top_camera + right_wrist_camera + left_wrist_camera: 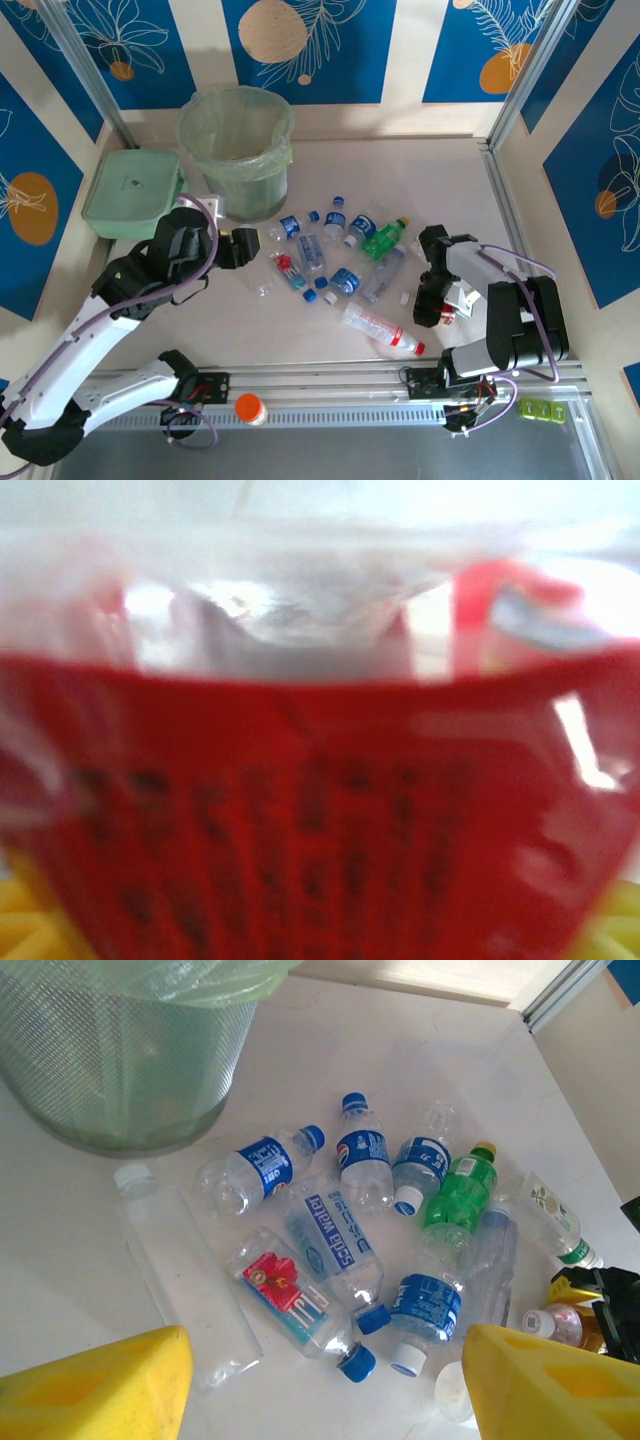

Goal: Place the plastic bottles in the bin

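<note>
Yellow fingers [100, 1385] of the left end effector [325, 1385]: spread wide with nothing between them, hanging over the heap. I judge they are open like this to take a bottle across its width.
Clear flat bottle [180, 1280]: lies on its side just ahead of the left finger, white cap toward the bin [120, 1070]. It is the nearest candidate for this end effector.
Bottle heap [370, 1220]: lies ahead of the gap between the fingers. The blue-labelled bottles lie crosswise and touch each other. A red-flower-labelled bottle [285, 1285] is nearest and a green bottle [455, 1195] is farther out to the right. None stands upright, so each calls for a grasp from above.
Bin: stands upright beyond the left finger, liner folded over its rim, close to the heap, so the carry looks short.
Right end effector [436, 300]: set low at the far side of the heap from the left one. A red-labelled bottle [320, 810] sits between its fingertips [25, 925], hard against the lens. I cannot tell whether the jaws have clamped it.
Red-capped long bottle [384, 331]: lies on the surface [450, 180] just beside the right end effector, toward the left arm.
Green lidded box [132, 193]: sits beside the bin, past the left end effector, and is not the target.
</note>
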Robot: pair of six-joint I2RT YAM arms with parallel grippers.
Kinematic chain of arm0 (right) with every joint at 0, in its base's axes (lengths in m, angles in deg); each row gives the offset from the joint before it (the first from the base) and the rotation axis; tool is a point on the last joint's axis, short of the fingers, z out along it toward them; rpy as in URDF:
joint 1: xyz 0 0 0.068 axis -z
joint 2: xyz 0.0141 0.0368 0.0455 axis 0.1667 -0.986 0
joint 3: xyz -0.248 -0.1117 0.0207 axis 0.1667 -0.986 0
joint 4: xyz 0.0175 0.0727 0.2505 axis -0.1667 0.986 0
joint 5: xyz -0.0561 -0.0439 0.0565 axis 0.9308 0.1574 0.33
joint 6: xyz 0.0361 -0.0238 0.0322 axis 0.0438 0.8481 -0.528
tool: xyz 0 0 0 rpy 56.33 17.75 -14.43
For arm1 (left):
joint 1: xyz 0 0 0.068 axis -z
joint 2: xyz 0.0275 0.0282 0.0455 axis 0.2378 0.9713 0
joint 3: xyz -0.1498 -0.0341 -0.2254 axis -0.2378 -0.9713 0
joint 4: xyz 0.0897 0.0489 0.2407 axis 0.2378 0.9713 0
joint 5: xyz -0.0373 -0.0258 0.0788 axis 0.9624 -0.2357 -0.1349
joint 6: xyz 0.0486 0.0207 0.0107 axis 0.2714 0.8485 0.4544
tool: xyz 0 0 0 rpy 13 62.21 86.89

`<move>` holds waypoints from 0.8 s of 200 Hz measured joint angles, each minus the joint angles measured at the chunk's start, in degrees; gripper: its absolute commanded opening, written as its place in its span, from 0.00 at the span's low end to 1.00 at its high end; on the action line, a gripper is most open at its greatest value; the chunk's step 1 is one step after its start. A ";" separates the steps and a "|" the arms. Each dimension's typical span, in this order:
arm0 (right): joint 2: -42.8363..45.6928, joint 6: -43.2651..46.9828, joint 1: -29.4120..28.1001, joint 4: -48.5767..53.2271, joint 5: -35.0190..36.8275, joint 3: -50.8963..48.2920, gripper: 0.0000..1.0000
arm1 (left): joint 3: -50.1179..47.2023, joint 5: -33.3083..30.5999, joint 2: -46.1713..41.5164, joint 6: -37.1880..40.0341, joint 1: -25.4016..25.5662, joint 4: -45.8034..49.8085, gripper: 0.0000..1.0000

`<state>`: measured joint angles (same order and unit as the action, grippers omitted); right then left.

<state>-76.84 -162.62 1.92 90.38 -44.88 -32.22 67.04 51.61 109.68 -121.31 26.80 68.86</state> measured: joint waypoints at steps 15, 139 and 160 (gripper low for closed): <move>0.11 0.04 0.52 -1.18 0.13 0.00 0.63 | 0.00 -0.20 -0.02 0.35 0.02 0.00 0.71; 20.52 22.03 -8.07 -6.73 9.64 8.24 0.59 | 3.48 2.75 2.49 4.50 0.09 -0.94 0.71; 20.13 36.13 -10.99 -16.65 8.85 13.31 0.58 | 5.66 7.28 3.39 6.23 0.11 -3.48 0.72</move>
<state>-56.71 -126.49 -9.08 73.73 -36.03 -18.91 72.70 58.89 113.07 -115.08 26.91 65.39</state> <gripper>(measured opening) 0.589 0.712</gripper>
